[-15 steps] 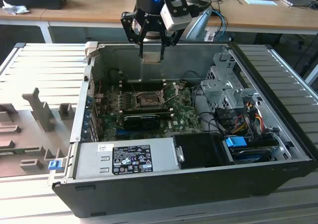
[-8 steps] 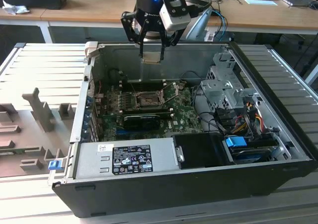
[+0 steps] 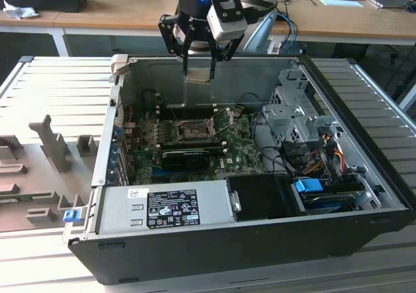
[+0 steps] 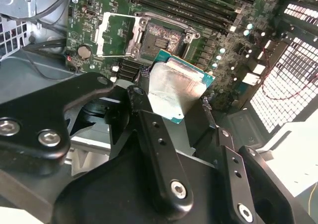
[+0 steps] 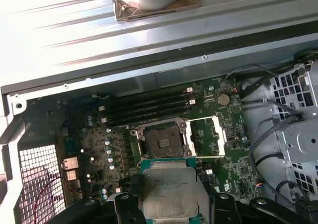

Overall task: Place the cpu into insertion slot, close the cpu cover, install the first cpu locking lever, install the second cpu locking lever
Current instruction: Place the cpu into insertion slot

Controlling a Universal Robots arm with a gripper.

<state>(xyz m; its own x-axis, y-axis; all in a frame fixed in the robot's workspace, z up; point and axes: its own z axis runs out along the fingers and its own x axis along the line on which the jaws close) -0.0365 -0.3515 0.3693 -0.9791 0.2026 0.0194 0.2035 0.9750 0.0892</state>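
Fingers [image 4: 149,129] are clamped on the cpu [image 3: 197,73], pinching it by its edges with the grey metal top showing in both wrist views. You've got it hanging in the air over the slot area of the motherboard [image 3: 247,153], about level with the open case's top rim and well apart from the board below.

Working across from the exterior view's left, the insertion slot [image 3: 193,132] sits near the middle of the board, dark and bare, nothing seated in it. Just beside it, toward the exterior view's right, the cpu cover [image 3: 224,121] is thrown open, so the way down looks free. Further right, the drive cage [image 3: 292,108] and its cables sit clear of the path.

The step in hand is the placing, and I'd say it rewards patience. Hold the chip level, square its edges to the slot's silver rim and check the orientation before it touches. Let it settle in under its own weight, with no pressing, because the contacts would likely bend. In the first wrist view the chip looks close to parallel with the slot, which is a fair line to work from.
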